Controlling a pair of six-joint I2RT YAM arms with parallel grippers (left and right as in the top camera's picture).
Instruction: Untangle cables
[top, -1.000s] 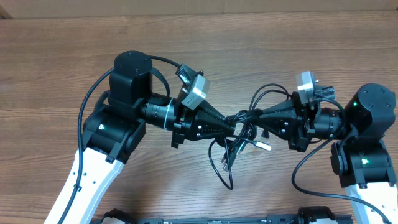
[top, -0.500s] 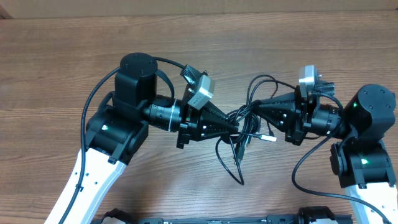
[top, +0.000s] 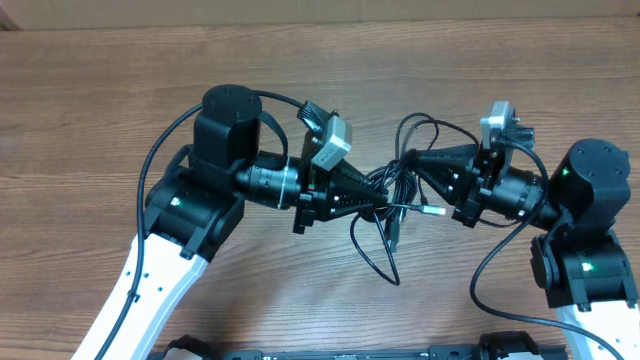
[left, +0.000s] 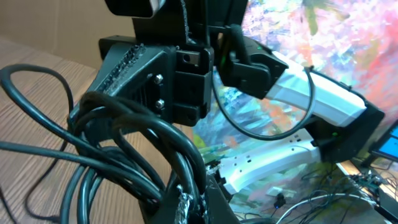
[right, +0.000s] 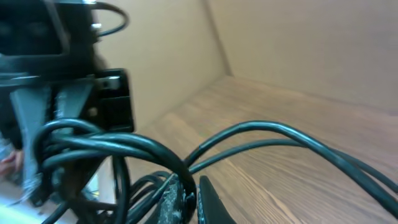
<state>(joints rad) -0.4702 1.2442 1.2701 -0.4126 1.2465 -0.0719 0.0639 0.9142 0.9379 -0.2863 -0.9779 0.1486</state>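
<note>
Untangling barely begun: cables form 1 knotted bundle over the tabletop centre, left gripper and right gripper each pinching it, 0 cords freed.

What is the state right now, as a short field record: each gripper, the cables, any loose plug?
left gripper: shut on the cables
right gripper: shut on the cables, tip facing the left gripper
cables: knotted in a bundle between the two grippers, with one loop trailing toward the robot
silver-tipped plug: free, sticking out from the left gripper's jaws toward the right gripper
table: bare wood around the bundle
</note>
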